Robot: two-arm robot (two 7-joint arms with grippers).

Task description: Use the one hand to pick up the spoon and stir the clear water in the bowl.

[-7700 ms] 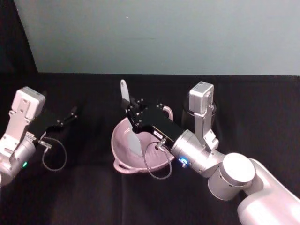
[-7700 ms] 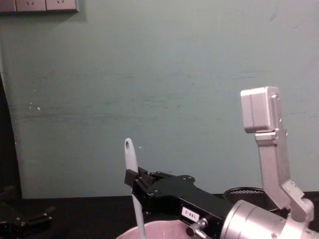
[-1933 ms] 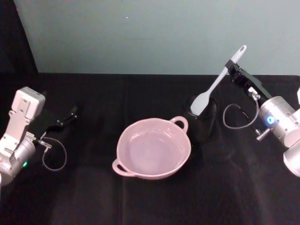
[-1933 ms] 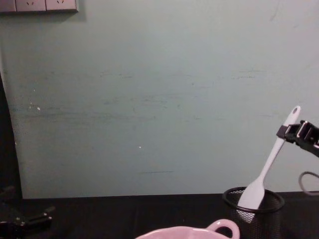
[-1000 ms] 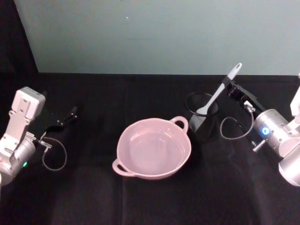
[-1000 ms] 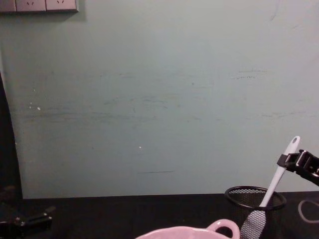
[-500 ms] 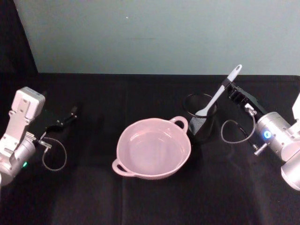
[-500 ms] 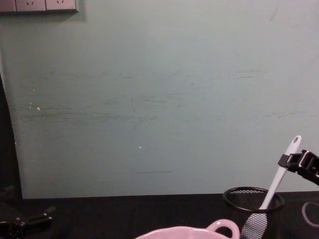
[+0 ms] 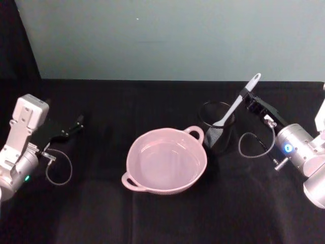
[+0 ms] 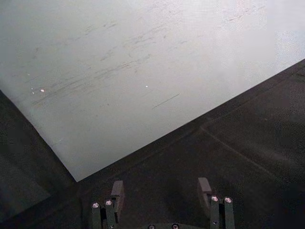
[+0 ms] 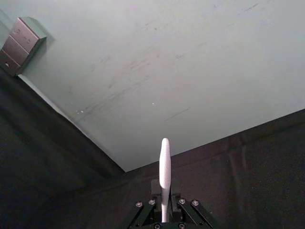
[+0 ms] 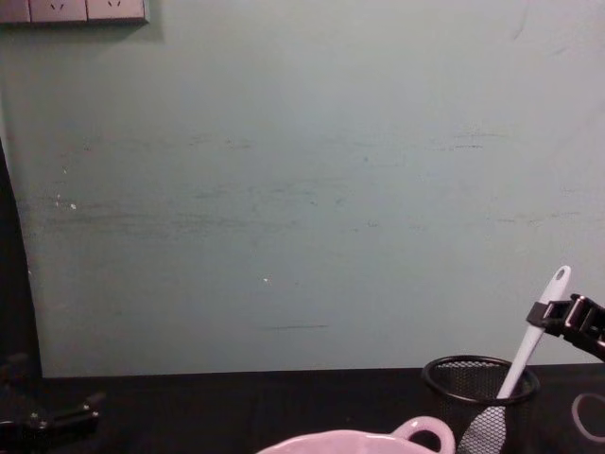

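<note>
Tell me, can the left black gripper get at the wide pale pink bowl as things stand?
Probably yes. The left gripper hangs open above the black cloth, apart from the pale pink bowl, and nothing lies between them. The right gripper holds the white spoon in the mesh cup.

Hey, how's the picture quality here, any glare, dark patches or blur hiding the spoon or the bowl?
Head view: even light, no glare; the pink bowl and white spoon stand out, while the mesh cup and right gripper nearly merge with the black cloth. Chest view: spoon clear against the pale wall. Left wrist view: soft, washed-out wall.
</note>
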